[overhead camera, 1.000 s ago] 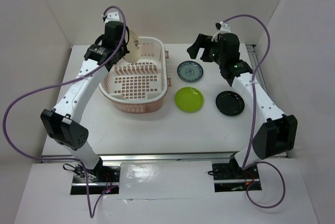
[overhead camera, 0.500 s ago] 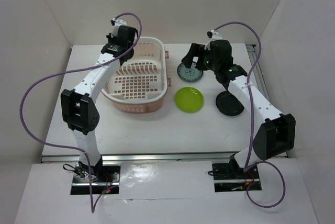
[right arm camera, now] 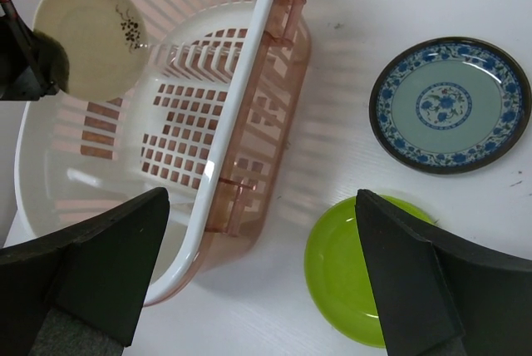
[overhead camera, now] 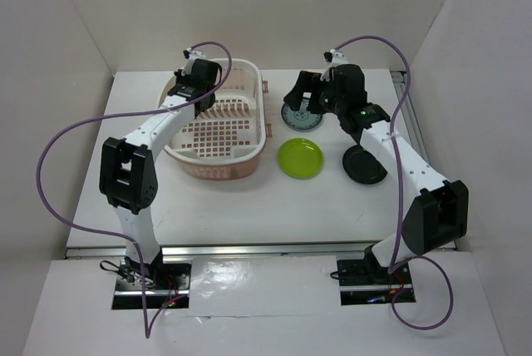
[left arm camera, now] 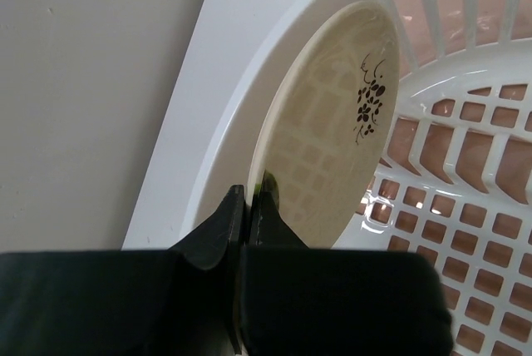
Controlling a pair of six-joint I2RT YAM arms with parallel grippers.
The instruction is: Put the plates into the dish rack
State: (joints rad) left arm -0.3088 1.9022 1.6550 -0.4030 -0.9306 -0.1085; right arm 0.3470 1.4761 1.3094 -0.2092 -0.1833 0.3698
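Pinching the cream plate (left arm camera: pixel 324 131) by its rim in the left gripper (left arm camera: pixel 249 198), fingers closed thin on the edge, upright at the far left end of the dish rack (left arm camera: pixel 465 81), just inside its wall. Best to keep it on edge, line it up with a gap between the divider ribs (overhead camera: pixel 220 111), lower gently until seated, and only then let go. Leaving the right gripper (right arm camera: pixel 259 206) spread wide and empty near the rack's right wall, with the blue-patterned plate (right arm camera: pixel 450 104), lime green plate (right arm camera: pixel 353 269) and black plate (overhead camera: pixel 365 165) flat on the table (overhead camera: pixel 249 198).
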